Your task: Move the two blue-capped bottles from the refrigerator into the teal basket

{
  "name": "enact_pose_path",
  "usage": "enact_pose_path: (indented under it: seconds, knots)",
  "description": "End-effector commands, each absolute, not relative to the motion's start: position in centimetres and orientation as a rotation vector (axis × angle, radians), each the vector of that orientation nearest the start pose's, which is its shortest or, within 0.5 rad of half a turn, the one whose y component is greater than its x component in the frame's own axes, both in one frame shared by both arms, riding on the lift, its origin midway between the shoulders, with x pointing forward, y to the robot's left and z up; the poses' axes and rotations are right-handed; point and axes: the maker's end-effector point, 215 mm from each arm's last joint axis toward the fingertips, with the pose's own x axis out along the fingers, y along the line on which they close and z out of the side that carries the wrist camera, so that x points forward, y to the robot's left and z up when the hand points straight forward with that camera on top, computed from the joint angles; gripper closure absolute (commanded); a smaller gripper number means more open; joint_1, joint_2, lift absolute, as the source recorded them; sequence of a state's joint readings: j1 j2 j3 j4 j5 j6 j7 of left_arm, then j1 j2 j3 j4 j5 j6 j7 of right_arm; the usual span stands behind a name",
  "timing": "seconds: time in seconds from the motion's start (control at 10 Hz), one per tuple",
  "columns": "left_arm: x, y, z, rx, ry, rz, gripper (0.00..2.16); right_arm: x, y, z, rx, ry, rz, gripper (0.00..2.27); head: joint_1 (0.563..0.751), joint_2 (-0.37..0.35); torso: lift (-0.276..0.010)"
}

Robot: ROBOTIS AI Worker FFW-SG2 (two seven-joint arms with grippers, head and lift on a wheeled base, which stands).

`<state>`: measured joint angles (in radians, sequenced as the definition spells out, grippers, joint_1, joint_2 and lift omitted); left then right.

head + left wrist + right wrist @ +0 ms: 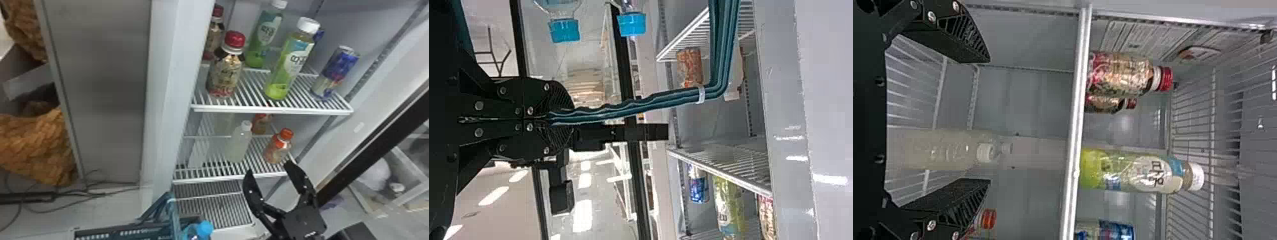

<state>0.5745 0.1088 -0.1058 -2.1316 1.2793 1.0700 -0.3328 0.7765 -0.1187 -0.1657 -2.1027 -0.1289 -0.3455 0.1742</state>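
You appear finished, both blue-capped bottles (631, 24) inside the teal basket (174, 217), lower center, left pincer (569, 119) gripping it, right pincer (268, 169) spread empty.

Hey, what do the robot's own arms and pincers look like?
All black. The right pincer has two flat, tapering fingers, ribbed on their inner faces, with silvery round screw heads. The left pincer has similar screw heads and fine ridges toward its tips.

At the left gripper (568, 119), the jaws are being held close together; at the right gripper (268, 167), they are being held well apart, the palm (303, 221) being carried behind them.
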Motion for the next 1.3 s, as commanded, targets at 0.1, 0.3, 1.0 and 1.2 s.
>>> enact_pose_path:
  seconds: [0.1,0.3,1.0,1.2]
  knots:
    - [22.16,-6.24,-33.66,-1.254,0.861,-1.040,1.16,35.61,-28.16,-31.17,-0.076,-0.116,0.088,0.16,0.695,-0.350,-0.163]
    - [22.12,-6.30,-33.64,-1.254,0.861,-1.042,1.16,35.63,-28.25,-31.61,-0.070,-0.109,0.079,0.16,0.695,-0.350,-0.163]
    - [21.99,-6.36,-33.63,-1.258,0.863,-1.042,1.16,35.16,-28.90,-31.59,-0.062,-0.105,0.046,0.16,0.695,-0.350,-0.163]
    - [22.08,-6.36,-33.62,-1.258,0.861,-1.040,1.16,35.07,-28.90,-31.53,-0.061,-0.108,0.046,0.16,0.695,-0.350,-0.163]
